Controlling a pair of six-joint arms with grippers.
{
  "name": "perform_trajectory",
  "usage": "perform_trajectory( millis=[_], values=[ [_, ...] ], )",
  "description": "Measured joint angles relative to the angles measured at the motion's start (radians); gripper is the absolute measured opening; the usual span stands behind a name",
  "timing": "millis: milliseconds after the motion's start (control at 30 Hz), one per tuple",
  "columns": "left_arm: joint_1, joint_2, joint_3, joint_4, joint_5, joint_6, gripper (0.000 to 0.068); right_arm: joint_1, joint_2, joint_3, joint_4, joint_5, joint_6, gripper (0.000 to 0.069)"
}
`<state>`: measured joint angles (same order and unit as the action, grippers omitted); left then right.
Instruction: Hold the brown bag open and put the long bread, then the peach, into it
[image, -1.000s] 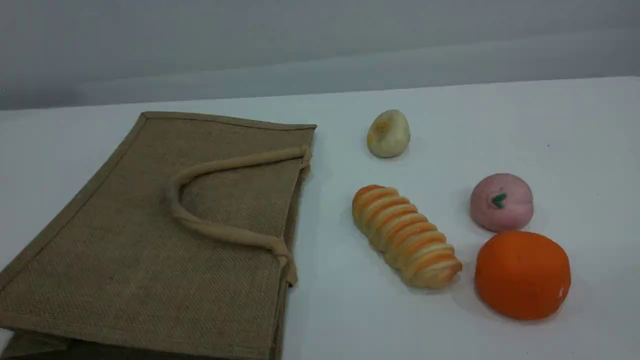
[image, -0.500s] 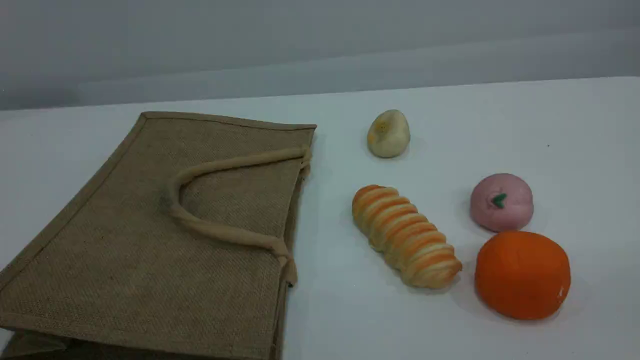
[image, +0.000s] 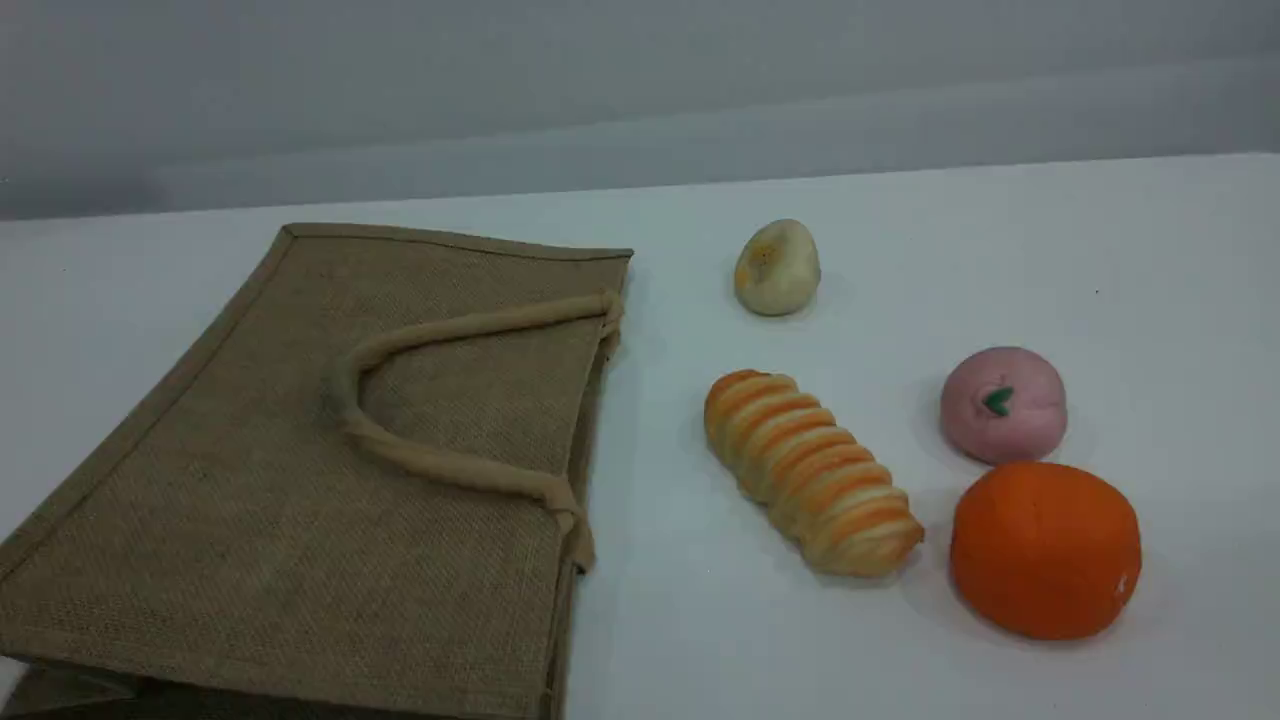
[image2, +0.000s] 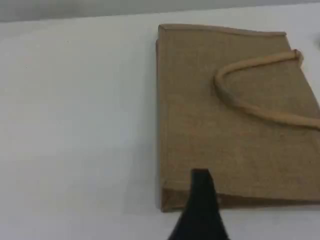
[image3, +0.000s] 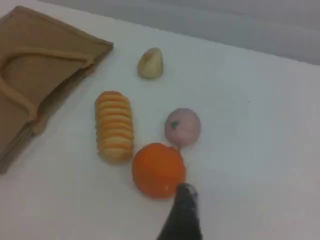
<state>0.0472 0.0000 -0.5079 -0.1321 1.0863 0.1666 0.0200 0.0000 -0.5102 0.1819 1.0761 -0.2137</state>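
Hovering over the table (image: 900, 230) with both grippers spread wide and holding nothing, so nothing of this job is done yet. Down below my left gripper (image2: 201, 200) the brown bag (image: 300, 480) lies flat on its side, mouth shut and facing the food, one rope handle (image: 440, 465) curled across its top face. That mouth has to be lifted and held open first. My right gripper (image3: 184, 210) hangs high, well short of the orange ball (image3: 159, 169) on the near side, touching nothing. The long bread (image: 810, 472) lies just right of the bag's mouth, apart from it, and it goes in first. The peach (image: 1003, 403) sits further right, touching or nearly touching the orange ball, and it goes in second. A small pale bun (image: 777, 267) sits behind, well clear, and stays out
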Motion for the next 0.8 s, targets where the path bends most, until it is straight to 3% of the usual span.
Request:
perform_trajectory(
  millis=[533, 800],
  values=[
    [0.0, 0.009, -0.003, 0.0, -0.004, 0.0, 0.0519, 0.0, 0.0, -0.004, -0.001, -0.001, 0.011, 0.0565],
    [0.0, 0.178, -0.132, 0.001, -0.124, -0.004, 0.0519, 0.0, 0.147, -0.134, 0.002, -0.107, 0.069, 0.0565]
  ],
)
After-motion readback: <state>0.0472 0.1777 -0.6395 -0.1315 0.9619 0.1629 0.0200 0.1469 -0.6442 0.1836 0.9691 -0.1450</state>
